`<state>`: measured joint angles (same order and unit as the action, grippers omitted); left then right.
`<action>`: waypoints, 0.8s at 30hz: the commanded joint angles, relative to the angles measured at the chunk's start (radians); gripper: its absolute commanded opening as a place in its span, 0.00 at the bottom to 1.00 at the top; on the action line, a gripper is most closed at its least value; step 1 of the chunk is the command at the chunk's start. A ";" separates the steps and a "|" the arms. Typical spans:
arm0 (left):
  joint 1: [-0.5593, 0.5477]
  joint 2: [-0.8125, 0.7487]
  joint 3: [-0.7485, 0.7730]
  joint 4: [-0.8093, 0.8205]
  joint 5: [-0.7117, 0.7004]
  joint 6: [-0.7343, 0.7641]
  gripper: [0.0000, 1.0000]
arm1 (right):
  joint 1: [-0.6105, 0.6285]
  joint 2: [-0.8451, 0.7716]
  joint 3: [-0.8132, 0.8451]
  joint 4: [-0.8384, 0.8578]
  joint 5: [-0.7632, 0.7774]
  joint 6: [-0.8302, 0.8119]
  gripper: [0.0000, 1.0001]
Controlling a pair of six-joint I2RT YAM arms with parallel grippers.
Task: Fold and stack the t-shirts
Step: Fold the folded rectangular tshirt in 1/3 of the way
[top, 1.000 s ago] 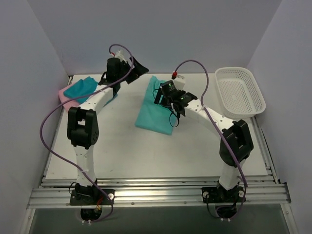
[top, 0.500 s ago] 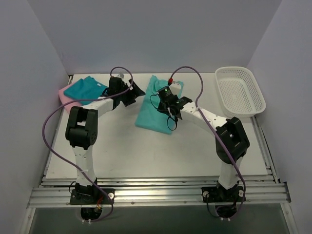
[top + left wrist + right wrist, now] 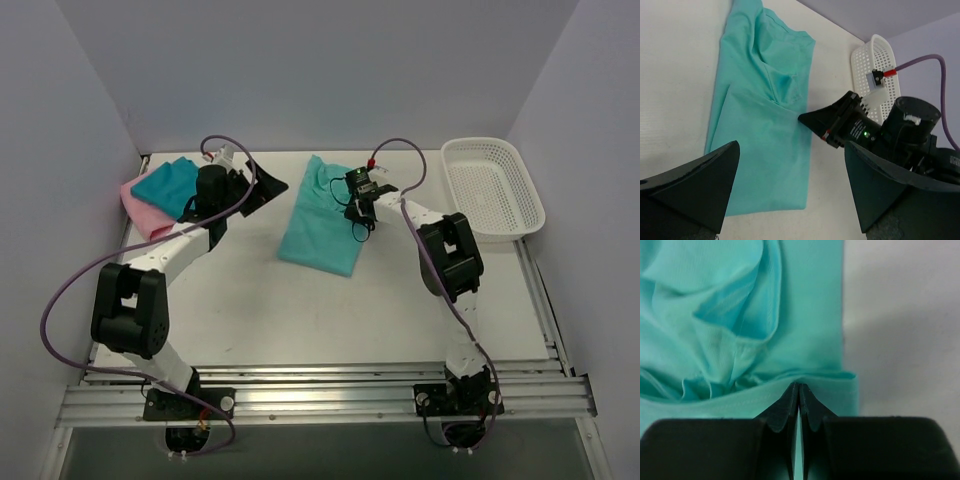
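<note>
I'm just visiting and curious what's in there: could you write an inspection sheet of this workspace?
Surface: white table.
Job's things: green tee laid mid-table, partly folded; teal tee on pink tee, far left.
Clutter: white basket, far right, nothing in it.
End effectors: left end effector open, left of green tee; right end effector shut on green tee's edge.
Cables: purple cables looping off both arms.
Surroundings: plain walls; metal rail at near edge.

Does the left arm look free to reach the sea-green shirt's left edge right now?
Probably yes. The left hand is open just beside that edge of the sea-green shirt, and nothing shows between them. The right hand is shut on the shirt's opposite, right edge, so it looks out of the way.
</note>
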<state>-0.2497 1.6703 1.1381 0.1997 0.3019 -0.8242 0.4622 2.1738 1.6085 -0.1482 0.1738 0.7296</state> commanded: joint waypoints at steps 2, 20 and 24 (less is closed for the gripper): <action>0.000 -0.060 -0.047 0.052 -0.020 0.034 0.94 | -0.043 0.040 0.109 -0.042 -0.013 -0.027 0.00; -0.051 -0.374 -0.414 0.041 -0.319 0.004 0.95 | -0.102 -0.237 0.005 -0.065 0.123 -0.053 1.00; -0.092 -0.402 -0.544 0.101 -0.382 -0.071 0.95 | -0.112 -0.439 -0.141 -0.099 0.184 -0.045 1.00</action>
<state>-0.3153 1.2804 0.6464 0.2375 0.0105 -0.8364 0.3664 1.9518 1.5295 -0.2134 0.2420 0.6861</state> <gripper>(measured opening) 0.949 0.996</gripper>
